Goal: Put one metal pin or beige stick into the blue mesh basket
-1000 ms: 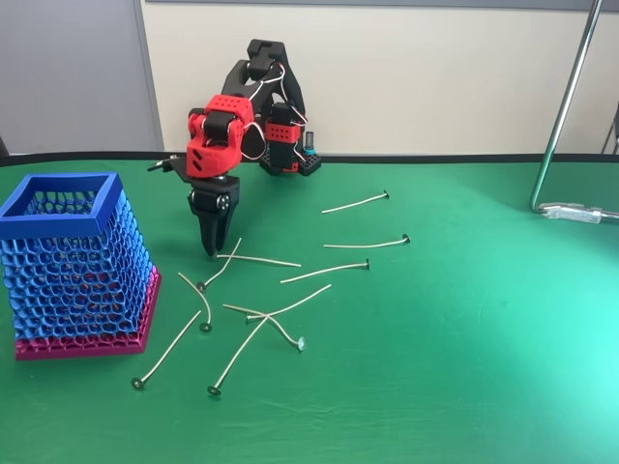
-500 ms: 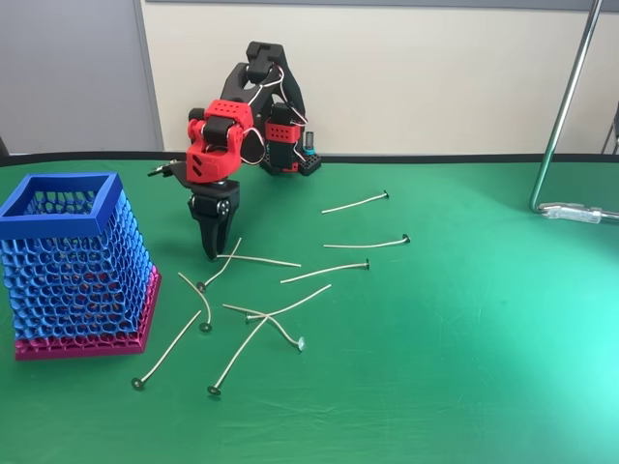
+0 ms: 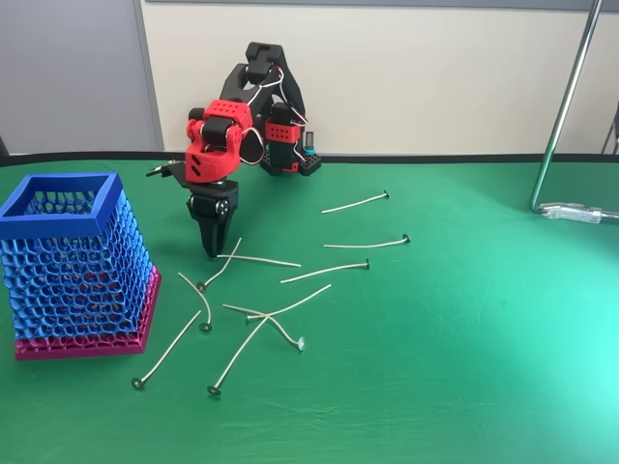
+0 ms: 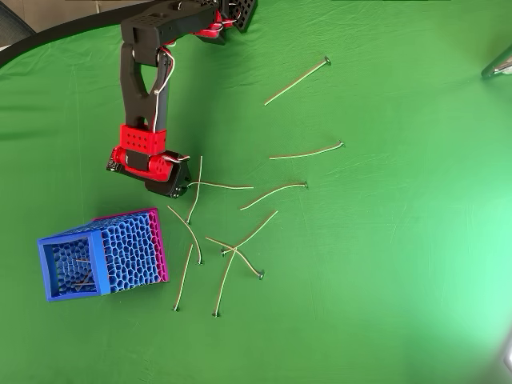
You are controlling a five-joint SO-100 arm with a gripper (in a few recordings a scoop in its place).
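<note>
The blue mesh basket [image 3: 79, 263] with a magenta base stands at the left of the fixed view; from above the basket [image 4: 128, 254] shows a couple of beige sticks inside it. Several beige sticks lie scattered on the green cloth. My red and black gripper [image 3: 213, 251] points straight down, its fingers drawn together into one point. Its tips sit at the left end of one stick [image 3: 259, 260], where that stick crosses another [image 3: 221, 268]. In the overhead view the gripper [image 4: 186, 189] meets the same stick [image 4: 222, 186]. Whether the stick is pinched I cannot tell.
More sticks lie right of the gripper [image 3: 355, 203] [image 3: 366, 244] and nearer the front [image 3: 166, 352] [image 3: 237, 354]. A metal stand pole [image 3: 566, 106] with its foot [image 3: 576, 210] rises at the far right. The arm's base [image 3: 288, 155] sits at the back of the table.
The gripper and wrist have hardly moved. The sticks and the basket lie where they were.
</note>
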